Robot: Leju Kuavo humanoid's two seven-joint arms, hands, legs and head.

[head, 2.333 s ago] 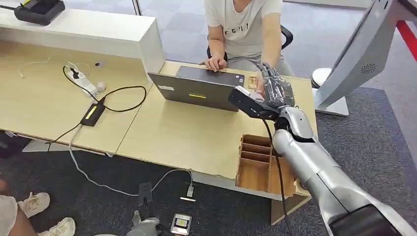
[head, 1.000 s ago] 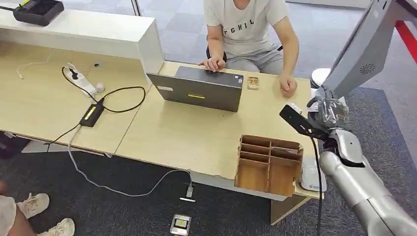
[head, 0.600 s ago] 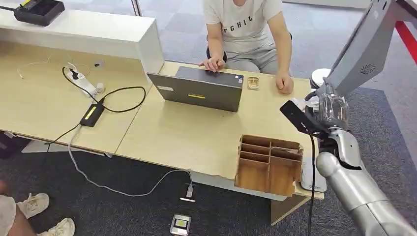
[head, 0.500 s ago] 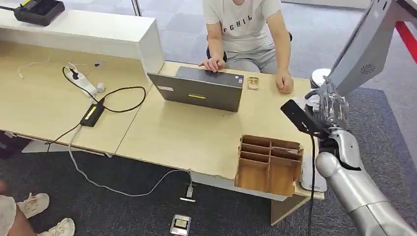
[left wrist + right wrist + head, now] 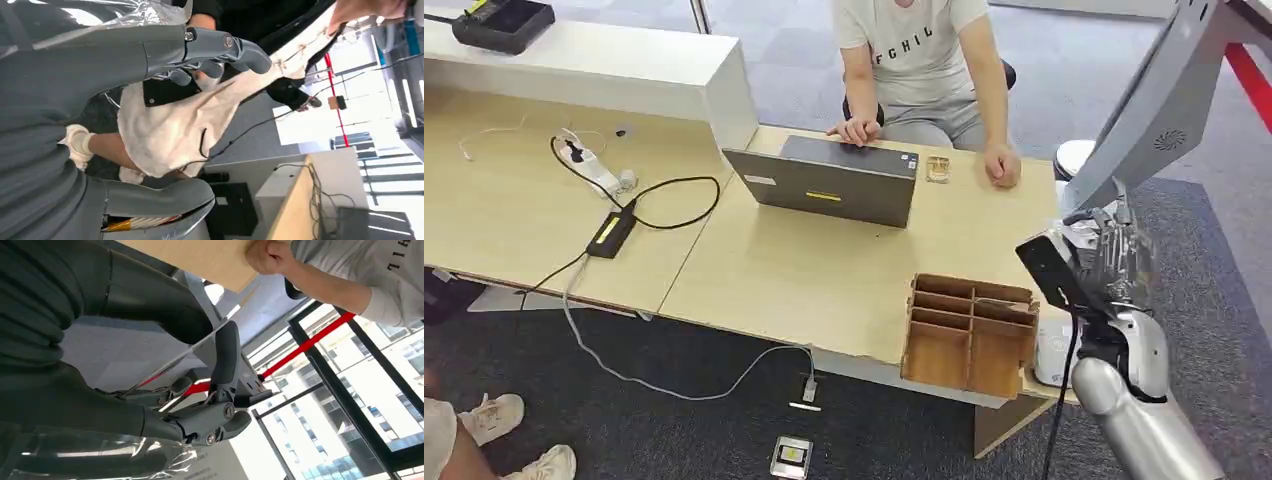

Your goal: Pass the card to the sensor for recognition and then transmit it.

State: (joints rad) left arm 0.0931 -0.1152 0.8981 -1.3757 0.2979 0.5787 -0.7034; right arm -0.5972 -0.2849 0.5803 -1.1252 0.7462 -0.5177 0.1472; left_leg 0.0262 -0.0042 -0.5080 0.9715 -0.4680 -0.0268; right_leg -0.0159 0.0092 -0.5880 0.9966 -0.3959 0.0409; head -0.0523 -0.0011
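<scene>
Card pinched edge-on in right hand, past desk edge

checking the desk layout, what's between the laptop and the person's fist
In the head view, a small card lies on the desk between the laptop and the fist.

Matt pale wood desk, raw plywood organizer, glossy silver metal arm.

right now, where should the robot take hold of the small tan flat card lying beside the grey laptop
Likely by its two opposite edges, from straight above: the small tan flat card lies flat on the light wooden desk, with the grey laptop close on one side and a person's hand on the other.
</scene>
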